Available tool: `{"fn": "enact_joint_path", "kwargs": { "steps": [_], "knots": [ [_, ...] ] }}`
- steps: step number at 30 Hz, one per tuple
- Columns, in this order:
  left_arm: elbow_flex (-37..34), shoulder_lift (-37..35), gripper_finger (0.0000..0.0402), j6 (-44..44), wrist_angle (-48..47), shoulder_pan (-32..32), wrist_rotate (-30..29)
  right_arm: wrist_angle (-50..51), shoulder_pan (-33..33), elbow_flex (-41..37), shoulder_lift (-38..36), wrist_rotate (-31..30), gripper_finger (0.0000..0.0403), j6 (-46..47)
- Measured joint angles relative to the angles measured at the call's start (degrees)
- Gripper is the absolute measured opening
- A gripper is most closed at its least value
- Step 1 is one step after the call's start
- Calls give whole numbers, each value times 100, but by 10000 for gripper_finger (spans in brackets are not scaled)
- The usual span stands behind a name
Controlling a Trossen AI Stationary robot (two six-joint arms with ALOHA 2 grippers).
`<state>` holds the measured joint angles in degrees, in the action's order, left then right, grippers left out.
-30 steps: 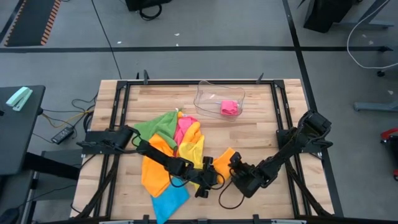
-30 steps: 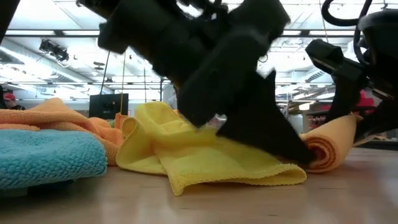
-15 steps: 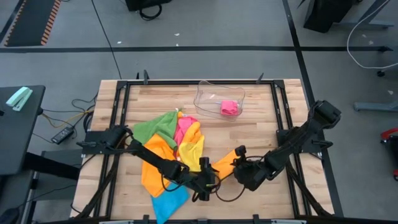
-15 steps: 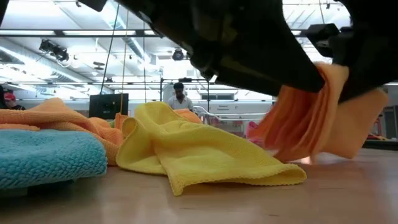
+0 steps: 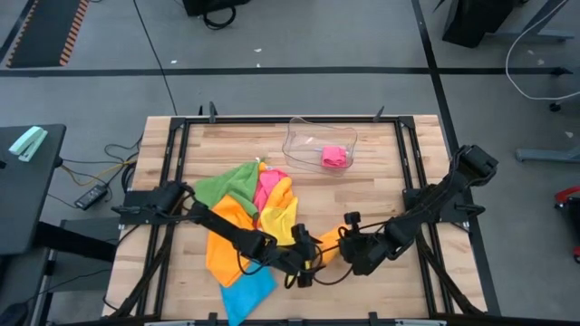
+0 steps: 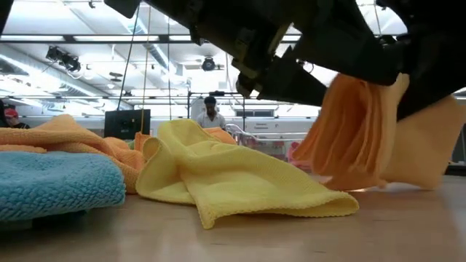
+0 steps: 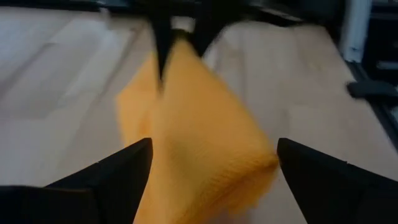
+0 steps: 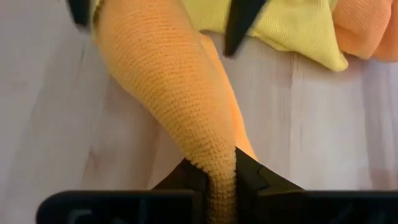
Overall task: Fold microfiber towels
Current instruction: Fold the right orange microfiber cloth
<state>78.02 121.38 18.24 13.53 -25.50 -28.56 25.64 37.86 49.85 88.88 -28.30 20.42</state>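
Observation:
A folded orange towel (image 5: 327, 243) hangs between my two grippers near the table's front middle. My right gripper (image 8: 221, 175) is shut on it. My left gripper (image 7: 214, 149) is open, its fingers standing on either side of the towel's lower part. In the low view the towel (image 6: 360, 127) shows several layers. To the left lies a loose pile: green towel (image 5: 227, 184), pink towel (image 5: 269, 186), yellow towel (image 5: 281, 215), another orange towel (image 5: 225, 243) and blue towel (image 5: 246, 292). My right gripper pinches a thick folded edge of the orange towel (image 8: 219, 163) between its two fingers, slanting down from the table's right side. The towel hangs below the fingers in several layers, with its lower end (image 6: 349, 182) at the table top. Whether my left gripper touches the towel, I cannot tell.
A clear plastic tray (image 5: 304, 140) at the table's far middle holds a folded pink towel (image 5: 334, 157). The yellow towel's corner (image 6: 277, 207) lies close to the hanging towel. Bare wood (image 5: 390, 181) stretches to the right and far right.
My right gripper has risen and rolled, lifting the orange towel from a roll lying on the table into a hanging bundle whose lower end stays at the table. My left gripper has come up off the table beside it.

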Motion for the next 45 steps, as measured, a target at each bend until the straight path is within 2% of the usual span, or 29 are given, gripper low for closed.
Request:
{"fn": "enact_joint_path", "kwargs": {
  "steps": [2,11,24,29,34,45],
  "knots": [
    [-2,11,354,62,12,35,-149,208,-62,106,0,96,41,237],
    [0,11,354,-92,334,144,-170,1395,-98,829,-2,228,41,1217],
    [0,-32,354,-84,471,273,-264,1503,-135,1071,-2,890,41,2331],
    [0,-34,350,-88,501,289,63,1502,-135,1071,-2,894,41,2544],
    [0,-37,317,-257,479,285,311,1425,-134,1071,-27,892,41,2571],
    [2,-39,230,-593,229,291,321,1225,-111,1069,-73,876,41,2513]
  ]
}}
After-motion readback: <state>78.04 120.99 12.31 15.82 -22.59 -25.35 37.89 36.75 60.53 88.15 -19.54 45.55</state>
